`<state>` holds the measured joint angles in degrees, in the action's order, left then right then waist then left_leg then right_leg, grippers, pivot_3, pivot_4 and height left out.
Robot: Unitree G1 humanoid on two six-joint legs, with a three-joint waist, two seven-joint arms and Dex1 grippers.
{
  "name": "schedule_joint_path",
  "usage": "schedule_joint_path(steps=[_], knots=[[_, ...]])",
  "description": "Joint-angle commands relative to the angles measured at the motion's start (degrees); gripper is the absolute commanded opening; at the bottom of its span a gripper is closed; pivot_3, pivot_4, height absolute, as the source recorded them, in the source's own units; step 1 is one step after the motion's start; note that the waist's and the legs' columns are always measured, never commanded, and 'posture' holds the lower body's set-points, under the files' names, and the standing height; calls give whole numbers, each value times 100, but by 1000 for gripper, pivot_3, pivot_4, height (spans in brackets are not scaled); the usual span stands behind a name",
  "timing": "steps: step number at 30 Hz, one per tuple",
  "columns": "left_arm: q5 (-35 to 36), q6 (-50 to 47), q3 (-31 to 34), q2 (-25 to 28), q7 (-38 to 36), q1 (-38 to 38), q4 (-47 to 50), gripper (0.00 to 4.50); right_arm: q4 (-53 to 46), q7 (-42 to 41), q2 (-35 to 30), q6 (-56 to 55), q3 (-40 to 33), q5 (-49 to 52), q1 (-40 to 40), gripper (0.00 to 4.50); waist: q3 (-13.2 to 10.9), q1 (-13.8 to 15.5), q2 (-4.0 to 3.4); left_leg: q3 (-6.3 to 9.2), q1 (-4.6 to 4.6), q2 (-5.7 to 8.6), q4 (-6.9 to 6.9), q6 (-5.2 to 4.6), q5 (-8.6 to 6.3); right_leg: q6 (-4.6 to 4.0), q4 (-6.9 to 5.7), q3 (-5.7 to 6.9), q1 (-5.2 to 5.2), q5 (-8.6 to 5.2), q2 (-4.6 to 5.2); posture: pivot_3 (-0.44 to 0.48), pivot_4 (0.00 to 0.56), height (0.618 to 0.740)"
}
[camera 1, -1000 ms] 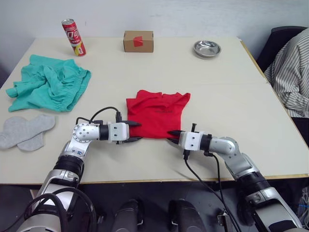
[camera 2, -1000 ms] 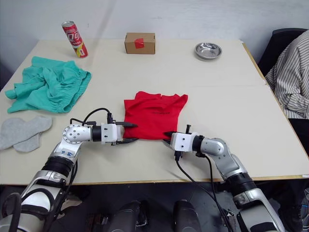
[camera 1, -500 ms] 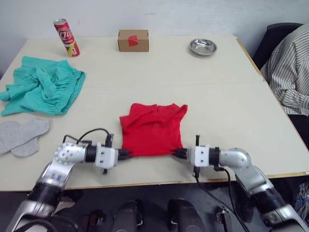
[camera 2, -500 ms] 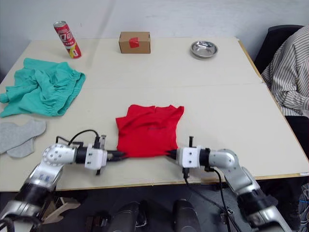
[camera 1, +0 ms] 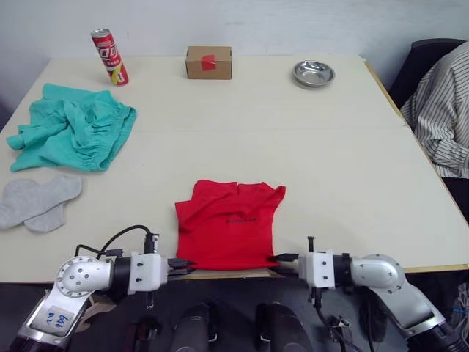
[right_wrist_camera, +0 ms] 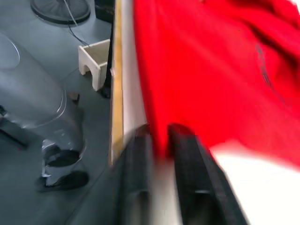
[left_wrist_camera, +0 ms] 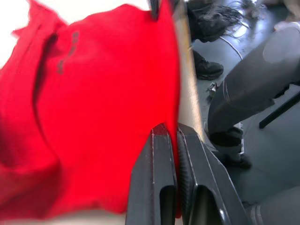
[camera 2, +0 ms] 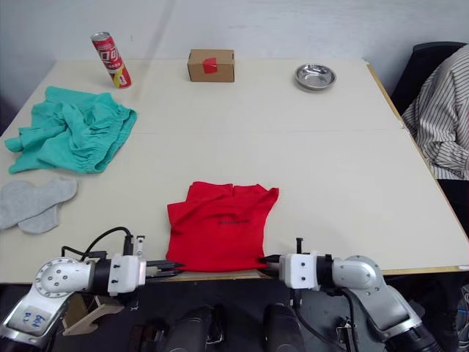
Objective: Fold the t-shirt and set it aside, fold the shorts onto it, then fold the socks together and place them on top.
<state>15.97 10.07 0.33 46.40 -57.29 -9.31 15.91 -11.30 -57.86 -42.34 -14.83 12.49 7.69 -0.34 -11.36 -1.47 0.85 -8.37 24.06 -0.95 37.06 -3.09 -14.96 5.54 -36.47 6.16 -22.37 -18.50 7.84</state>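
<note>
Hem of the t-shirt [camera 1: 227, 229] sits right at the near edge of the worktop [camera 1: 352, 169], collar end pointing away from me. My left hand [camera 1: 182, 265] pinches the hem's left corner, fingers pressed together on red cloth; my right hand [camera 1: 282, 259] clamps the right corner likewise. Both are equally near, one per corner. I judge the fold runs away from me, along the shirt's long axis, hem toward collar.
</note>
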Motion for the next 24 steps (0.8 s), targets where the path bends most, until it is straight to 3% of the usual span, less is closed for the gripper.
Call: schedule_joint_path(steps=[1,2,5,7,12,13,19,24], knots=[[810,-840,443,66,74,-67,440,1353,-226,-556,-273,-150,-226,603,11,2167,0,1,0,0,-1,-1,0,0,0,0,0,1,1,0,-1,0,150,740],[1065,-1121,581,93,65,-2,465,1638,-304,-735,-398,10,-327,868,35,2483,0,1,-2,1,-1,-2,1,0,0,0,0,1,2,0,-1,0,150,740],[1610,-1732,836,176,-65,332,458,1638,-534,-905,-579,938,-604,1713,-149,2483,-1,15,-1,2,-2,-2,4,-3,2,0,-1,3,5,0,-1,0,150,740],[1613,-1839,746,248,-308,577,337,1671,-428,-833,-434,1352,-640,1924,-538,2041,0,11,-2,4,-3,-1,10,-5,3,1,-3,4,9,1,-1,0,150,740],[1135,-1646,166,16,-701,1197,-172,46,416,-723,333,1341,-194,1330,-1458,361,1,-4,-4,0,-12,-1,-2,5,1,-5,0,3,9,-2,-7,0,150,740],[1024,-1564,49,-88,-712,1333,-320,0,596,-765,478,1220,-71,1181,-1583,20,1,-4,-4,-1,-6,0,-4,8,2,-7,-1,2,1,-3,-9,0,150,740],[259,-708,-425,-461,-893,1713,-1326,0,1539,-695,1209,781,301,586,-2075,20,1,-10,-4,-9,12,-2,9,-24,18,-9,-4,4,-9,-5,-20,0,150,740],[-206,89,-455,-893,-650,2318,-2314,0,2380,-377,1622,468,198,259,-2521,20,1,-1,-4,-9,8,0,14,-26,21,-6,-18,2,-10,-2,-12,0,150,740]])
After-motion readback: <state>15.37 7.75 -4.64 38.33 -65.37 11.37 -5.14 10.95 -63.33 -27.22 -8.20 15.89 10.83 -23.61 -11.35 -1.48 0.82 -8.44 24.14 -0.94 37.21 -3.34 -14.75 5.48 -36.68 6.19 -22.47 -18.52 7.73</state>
